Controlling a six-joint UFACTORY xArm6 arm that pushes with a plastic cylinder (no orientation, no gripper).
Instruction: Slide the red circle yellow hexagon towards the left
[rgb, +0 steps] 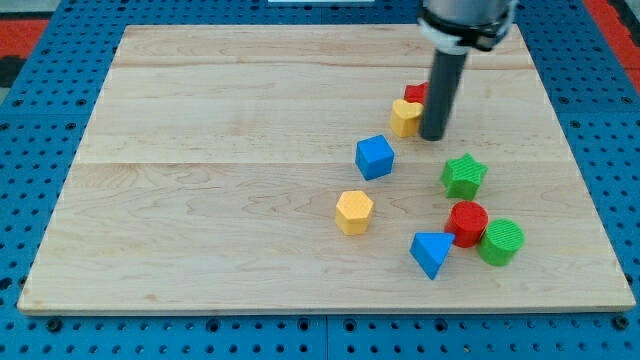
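Star (464, 175) above cylinders (467, 222), right of cube (375, 157)

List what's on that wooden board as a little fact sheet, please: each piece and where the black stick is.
board: wooden
my tip: at the view's upper right, just right of a yellow block
red block: behind that yellow block, partly hidden
blue cube: centre
yellow hexagon: below the cube
green star: right
red circle: touching green circle
blue triangle: lower right

My tip (433, 137) rests upright on the board.
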